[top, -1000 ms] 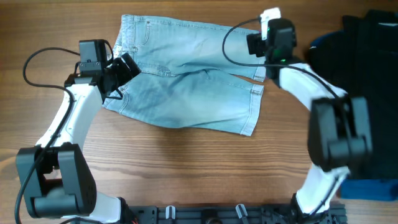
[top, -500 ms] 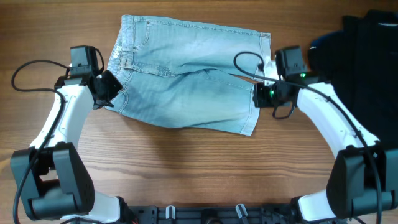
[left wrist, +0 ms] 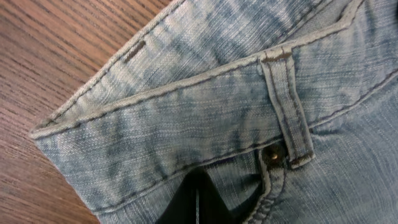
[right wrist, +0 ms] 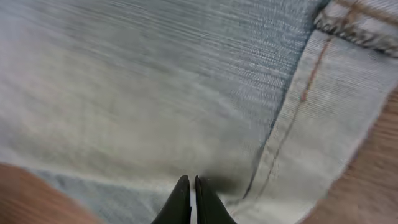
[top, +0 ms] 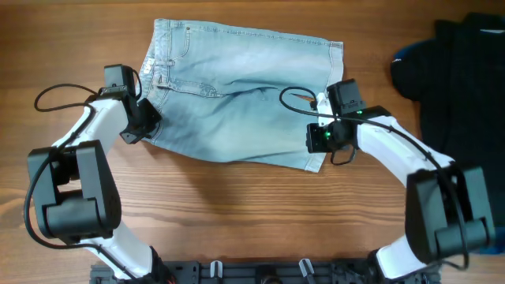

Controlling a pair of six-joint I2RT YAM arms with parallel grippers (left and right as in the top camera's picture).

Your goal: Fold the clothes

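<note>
Denim shorts (top: 237, 102) lie flat on the wooden tabletop (top: 237, 213), upper centre, waistband to the left. Left tool (left wrist: 196, 190): tips pressed together over the waistband, beside a belt loop and rivet. Right tool (right wrist: 189, 186): tips pressed together over the leg near its hem. Whether either has caught cloth, I cannot tell. A dark garment (top: 461, 71) lies apart at far right.
</note>
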